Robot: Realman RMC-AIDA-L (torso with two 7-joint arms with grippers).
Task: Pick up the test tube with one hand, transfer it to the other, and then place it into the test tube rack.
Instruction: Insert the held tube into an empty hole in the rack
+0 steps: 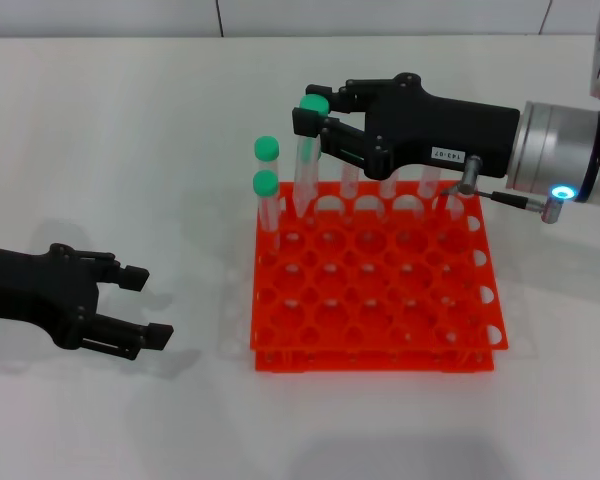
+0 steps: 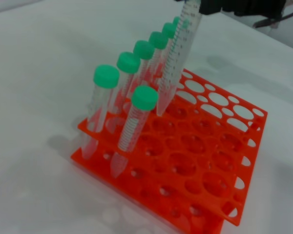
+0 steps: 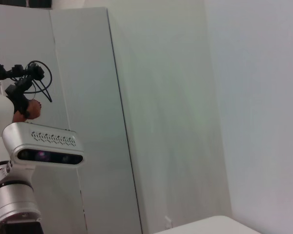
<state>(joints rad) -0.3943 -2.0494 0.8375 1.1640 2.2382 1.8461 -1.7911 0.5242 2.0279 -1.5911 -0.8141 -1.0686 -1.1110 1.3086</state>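
Note:
My right gripper (image 1: 315, 113), black with a white number label, is shut on the test tube (image 1: 304, 165) just below its green cap. It holds the tube nearly upright over the back-left part of the orange-red test tube rack (image 1: 372, 362). In the left wrist view the tube (image 2: 177, 61) leans slightly and its tip sits at a hole in the top tier of the rack (image 2: 212, 168). My left gripper (image 1: 152, 305) is open and empty, low over the table to the left of the rack. The right wrist view shows none of these.
Several other green-capped tubes stand in the rack: two at its left corner (image 1: 266, 150) (image 1: 265, 185) and more along the back row (image 2: 128, 62), close to the held tube. The table (image 1: 130, 130) is white.

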